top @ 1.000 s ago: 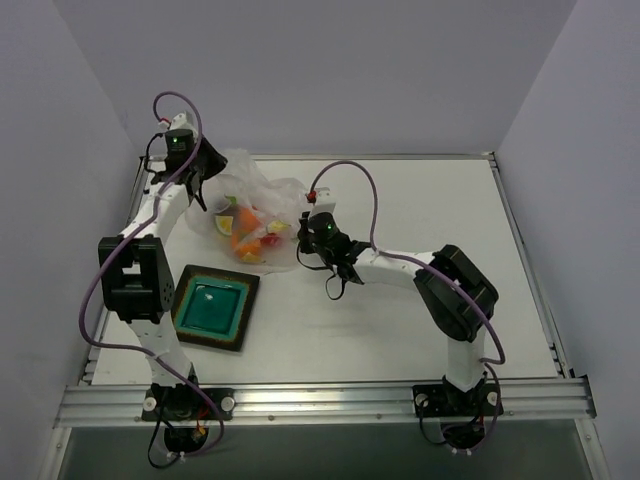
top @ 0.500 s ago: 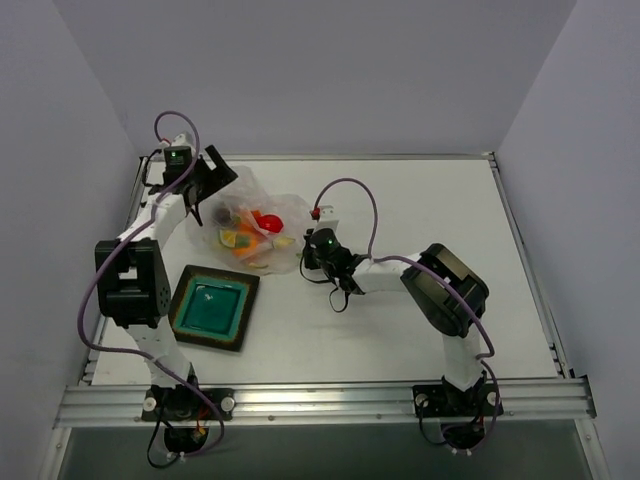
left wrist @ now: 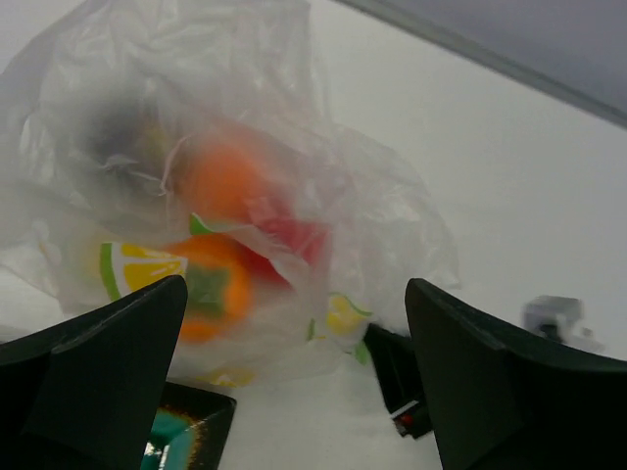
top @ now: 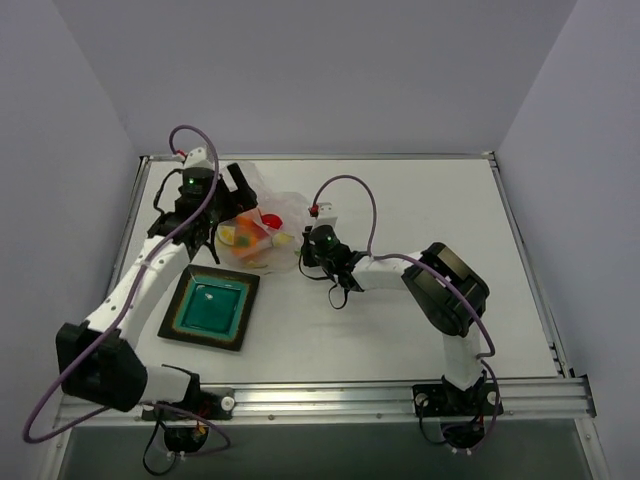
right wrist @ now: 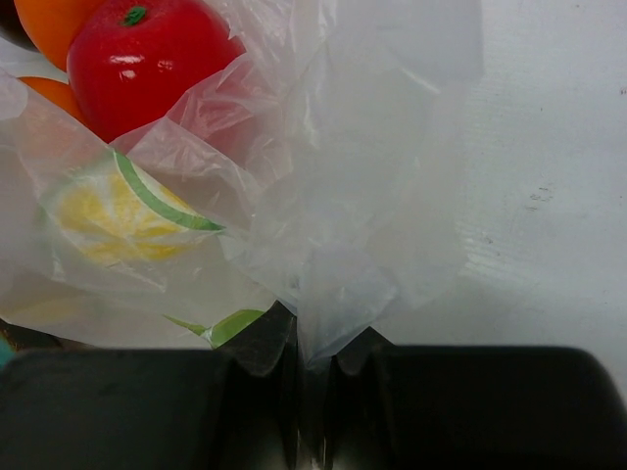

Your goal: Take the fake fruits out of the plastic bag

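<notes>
now the left tool [left wrist: 294, 294] has swung over the plastic bag [top: 285, 207].

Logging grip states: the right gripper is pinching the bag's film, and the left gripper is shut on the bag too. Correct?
Not quite. The left gripper is open: the left wrist view shows its fingers wide apart, with the bag ahead of them, ungripped. The right gripper is indeed pinching the film.
</notes>
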Robot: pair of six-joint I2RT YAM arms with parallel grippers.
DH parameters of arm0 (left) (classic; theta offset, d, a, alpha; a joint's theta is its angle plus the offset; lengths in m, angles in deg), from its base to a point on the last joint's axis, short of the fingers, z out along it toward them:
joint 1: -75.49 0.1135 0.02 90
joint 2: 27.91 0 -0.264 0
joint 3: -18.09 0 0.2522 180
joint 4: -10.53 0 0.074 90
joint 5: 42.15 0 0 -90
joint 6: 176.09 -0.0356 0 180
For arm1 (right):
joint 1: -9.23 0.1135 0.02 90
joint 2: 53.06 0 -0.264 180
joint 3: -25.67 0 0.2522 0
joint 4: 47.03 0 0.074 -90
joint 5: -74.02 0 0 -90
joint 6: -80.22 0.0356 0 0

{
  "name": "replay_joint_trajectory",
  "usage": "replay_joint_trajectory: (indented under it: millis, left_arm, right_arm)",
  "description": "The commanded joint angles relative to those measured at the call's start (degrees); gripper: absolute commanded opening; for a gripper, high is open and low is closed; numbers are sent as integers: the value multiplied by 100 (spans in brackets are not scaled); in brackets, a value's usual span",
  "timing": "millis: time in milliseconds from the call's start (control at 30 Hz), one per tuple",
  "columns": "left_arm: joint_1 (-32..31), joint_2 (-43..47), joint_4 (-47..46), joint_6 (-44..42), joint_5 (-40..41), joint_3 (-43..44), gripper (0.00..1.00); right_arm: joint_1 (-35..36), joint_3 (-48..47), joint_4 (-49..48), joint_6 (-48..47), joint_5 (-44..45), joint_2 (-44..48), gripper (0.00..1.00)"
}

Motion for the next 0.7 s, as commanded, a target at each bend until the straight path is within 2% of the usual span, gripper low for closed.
replay_joint_trajectory:
  millis: [0, 67, 167, 267, 300, 333, 400, 433, 533, 667]
  left_arm:
    - [-70, -799, 599, -298, 597, 420, 92]
    - [-202, -1167, 740, -483, 722, 666, 90]
    - [-185, -1485, 942, -536, 1063, 940, 76]
    - [34, -1478, 802, -361, 1425, 651, 51]
    - [287, -1417, 680, -291, 1373, 493, 44]
    - [447, -1364, 374, -90, 1137, 117, 25]
    - [745, -1179, 178, 175, 951, -227, 8]
    - [1017, -1109, -31, 420, 768, -586, 3]
    - [1352, -766, -663, 737, 477, -1290, 2]
    - [1441, -651, -938, 1028, 143, -1669, 2]
  right_arm:
    - [-34, -224, 96, -101, -18, 348, 5]
    - [-43, -267, 140, -110, -36, 340, 5]
    - [-43, -241, 140, -110, -45, 339, 5]
    - [-43, -224, 132, -110, -62, 340, 5]
    - [-34, -206, 132, -110, -53, 331, 5]
    - [-34, -206, 132, -127, -71, 331, 5]
    - [-43, -197, 140, -136, -80, 322, 5]
    - [-34, -197, 140, -154, -97, 305, 5]
    - [-34, -215, 140, -163, -97, 269, 5]
    - [-8, -171, 158, -171, -54, 164, 5]
